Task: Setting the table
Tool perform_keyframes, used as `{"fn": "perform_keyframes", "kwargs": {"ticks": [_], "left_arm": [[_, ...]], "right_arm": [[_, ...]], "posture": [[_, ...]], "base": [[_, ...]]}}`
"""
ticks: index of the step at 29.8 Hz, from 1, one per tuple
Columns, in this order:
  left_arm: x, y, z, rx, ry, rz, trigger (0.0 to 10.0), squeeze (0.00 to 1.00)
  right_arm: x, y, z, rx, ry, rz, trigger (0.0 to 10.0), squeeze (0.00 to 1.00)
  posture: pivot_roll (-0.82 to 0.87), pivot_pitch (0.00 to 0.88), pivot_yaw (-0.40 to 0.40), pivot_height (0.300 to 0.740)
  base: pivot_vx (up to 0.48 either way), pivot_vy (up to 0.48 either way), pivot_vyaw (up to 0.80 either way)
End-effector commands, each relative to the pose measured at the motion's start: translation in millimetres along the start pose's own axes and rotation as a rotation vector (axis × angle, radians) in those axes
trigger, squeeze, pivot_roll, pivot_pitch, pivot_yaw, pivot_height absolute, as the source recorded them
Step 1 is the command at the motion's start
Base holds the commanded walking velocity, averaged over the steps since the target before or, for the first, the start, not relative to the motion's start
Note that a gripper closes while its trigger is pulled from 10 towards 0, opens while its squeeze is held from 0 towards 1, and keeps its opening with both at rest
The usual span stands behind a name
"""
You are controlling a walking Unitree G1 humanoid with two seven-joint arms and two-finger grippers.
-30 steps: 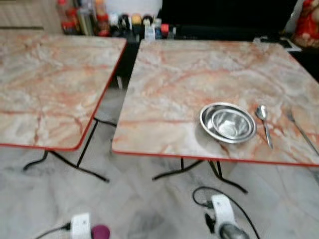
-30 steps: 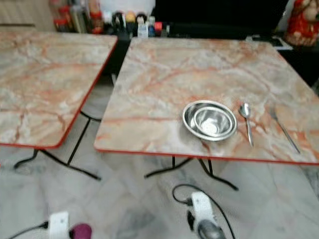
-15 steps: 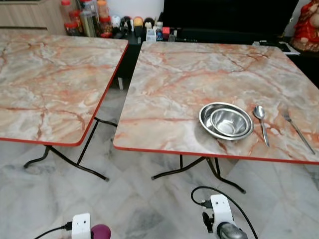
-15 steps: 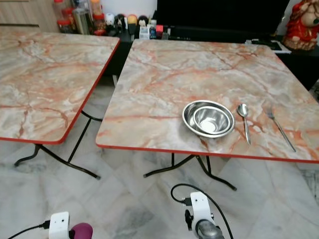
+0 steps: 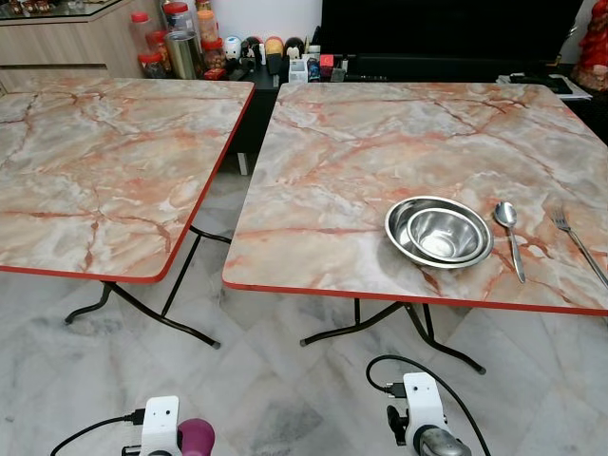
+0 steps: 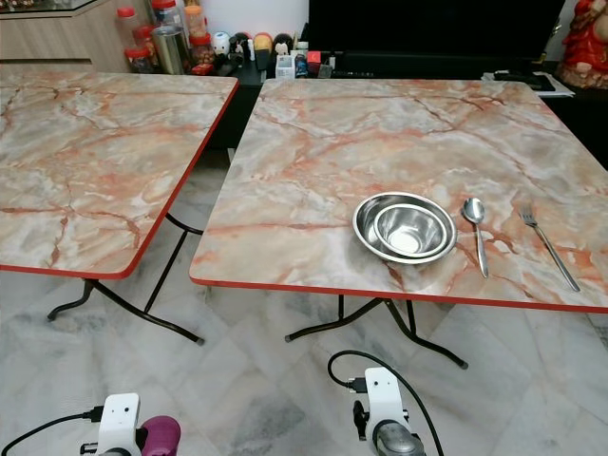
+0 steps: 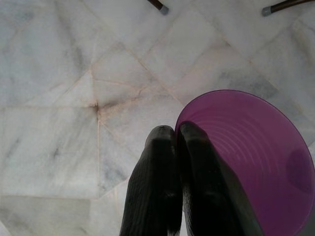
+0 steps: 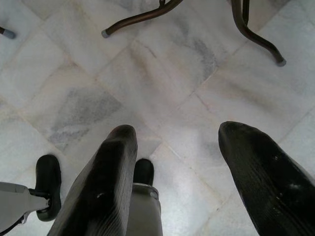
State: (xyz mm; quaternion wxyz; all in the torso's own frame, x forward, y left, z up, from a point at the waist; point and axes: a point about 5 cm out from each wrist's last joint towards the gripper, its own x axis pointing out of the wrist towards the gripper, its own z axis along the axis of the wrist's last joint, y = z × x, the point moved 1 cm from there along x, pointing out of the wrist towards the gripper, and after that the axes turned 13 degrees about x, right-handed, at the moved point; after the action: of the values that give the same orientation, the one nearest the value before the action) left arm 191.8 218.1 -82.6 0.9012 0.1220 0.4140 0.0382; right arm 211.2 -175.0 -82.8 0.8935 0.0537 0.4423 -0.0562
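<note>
On the right marble table [image 5: 361,142] two nested steel bowls [image 5: 438,232] sit near the front edge. A spoon [image 5: 509,233] lies just right of them and a fork [image 5: 579,245] further right. My left gripper [image 7: 176,137] hangs low over the floor, shut on the rim of a purple cup [image 7: 256,157]; that cup [image 5: 195,439] also peeks in at the bottom of the left eye view. My right gripper [image 8: 177,147] hangs open above the floor tiles, holding nothing.
A second marble table [image 5: 95,161] stands to the left, with a narrow gap between the two. Jars and bottles [image 5: 180,47] line a low shelf behind. Black table legs [image 5: 380,328] cross the marble floor [image 5: 275,389] in front of me.
The whole picture has sharpened and shifted down and slightly right, so the camera moved. The bowls, spoon and fork keep their places on the table.
</note>
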Motion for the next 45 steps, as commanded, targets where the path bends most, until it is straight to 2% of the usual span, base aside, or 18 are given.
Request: {"fn": "perform_keyframes", "kwargs": {"ticks": [1, 6, 12, 35, 40, 42, 43, 45], "left_arm": [[-1.8, -1.1, -8, 0.016, 0.030, 0.000, 10.0, 0.00], [-2.7, -3.4, -11, 0.015, 0.037, -0.004, 10.0, 0.00], [-3.4, -3.7, -13, -0.005, 0.040, 0.010, 10.0, 0.00], [-2.6, -3.4, -9, -0.038, 0.021, 0.031, 10.0, 0.00], [-2.1, 5.4, -3, -0.044, -0.012, 0.089, 10.0, 0.00], [-2.1, 12.3, 2, -0.069, -0.043, 0.135, 10.0, 0.00], [-2.6, 20.5, 5, -0.094, -0.072, 0.190, 10.0, 0.00], [-3.5, 27.4, 8, -0.097, -0.087, 0.243, 10.0, 0.00]], "right_arm": [[-0.2, 1.3, -2, 0.011, 0.006, 0.003, 10.0, 0.00], [-0.1, 1.1, -1, 0.002, 0.006, 0.002, 10.0, 0.00], [0.4, 0.3, 2, -0.004, 0.000, 0.002, 10.0, 0.00], [0.5, -2.4, 4, -0.013, 0.000, -0.002, 10.0, 0.00], [0.5, -2.6, 4, -0.019, 0.000, 0.000, 10.0, 0.00], [0.5, -2.4, 4, -0.022, 0.001, 0.002, 10.0, 0.00], [0.5, -2.3, 4, -0.023, 0.001, 0.003, 10.0, 0.00], [0.5, -2.2, 3, -0.024, 0.001, 0.004, 10.0, 0.00]], "posture": [[0.11, 0.027, 0.003, 0.715], [0.11, 0.027, -0.002, 0.715], [0.12, 0.053, -0.019, 0.715], [0.12, 0.069, -0.041, 0.715], [0.12, 0.071, -0.046, 0.715], [0.12, 0.072, -0.048, 0.715], [0.12, 0.071, -0.049, 0.715], [0.12, 0.072, -0.048, 0.715]], "base": [[0.000, 0.000, 0.00], [0.000, 0.000, 0.00], [0.000, -0.317, 0.00], [0.000, -0.404, 0.00], [0.000, 0.000, 0.00], [0.000, 0.000, 0.00], [0.000, 0.000, 0.00], [0.000, 0.000, 0.00]]}}
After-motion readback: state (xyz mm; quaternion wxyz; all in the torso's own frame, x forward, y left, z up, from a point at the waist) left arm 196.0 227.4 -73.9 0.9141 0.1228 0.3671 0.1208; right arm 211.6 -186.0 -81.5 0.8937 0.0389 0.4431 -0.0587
